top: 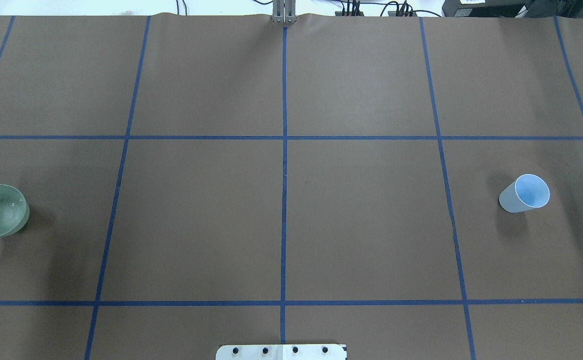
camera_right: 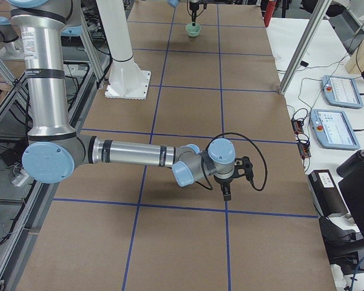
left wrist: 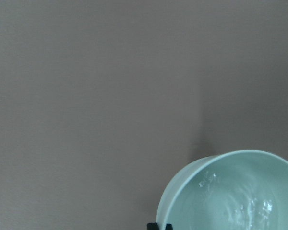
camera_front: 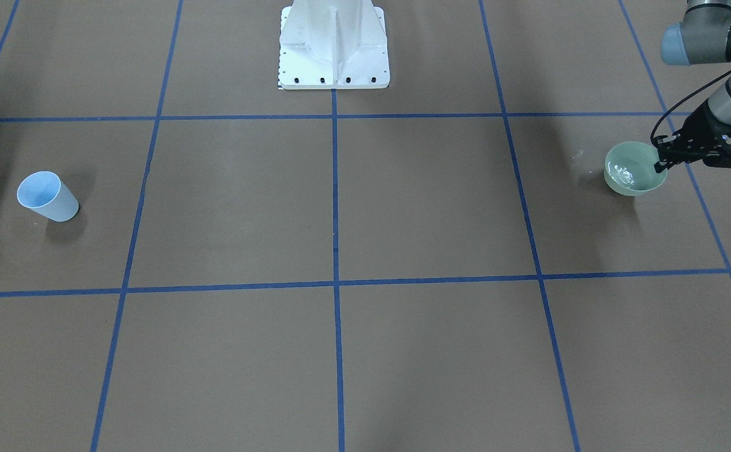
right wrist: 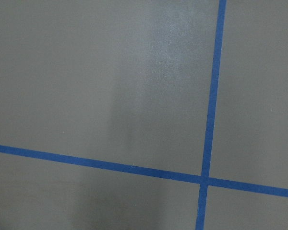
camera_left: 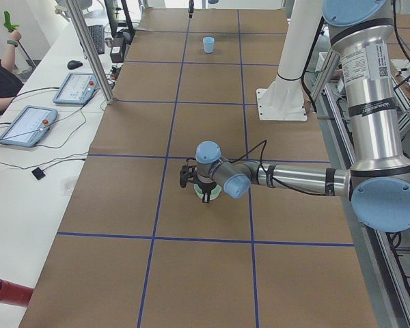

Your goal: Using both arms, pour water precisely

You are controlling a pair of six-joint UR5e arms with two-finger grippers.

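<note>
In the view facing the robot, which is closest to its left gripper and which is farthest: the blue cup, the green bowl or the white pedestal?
Measured from the left gripper:
1. green bowl, right at the fingertips, on the view's right side.
2. white pedestal, at the top centre.
3. blue cup, far across on the view's left side.

Two arms: the left arm (camera_left: 307, 181) and the right arm (camera_right: 133, 151). Two claws, one per arm: the left claw (camera_front: 660, 164) and the right claw (camera_right: 225, 195). One bowl (camera_front: 634, 168). One cup (camera_front: 47, 196). One pedestal (camera_front: 334, 47). One desk (camera_front: 403, 207). On the bench alongside are two tablets, the far tablet (camera_right: 340, 91) and the near tablet (camera_right: 335, 128). One person (camera_left: 0, 82) shows at the edge of the left side view.
</note>
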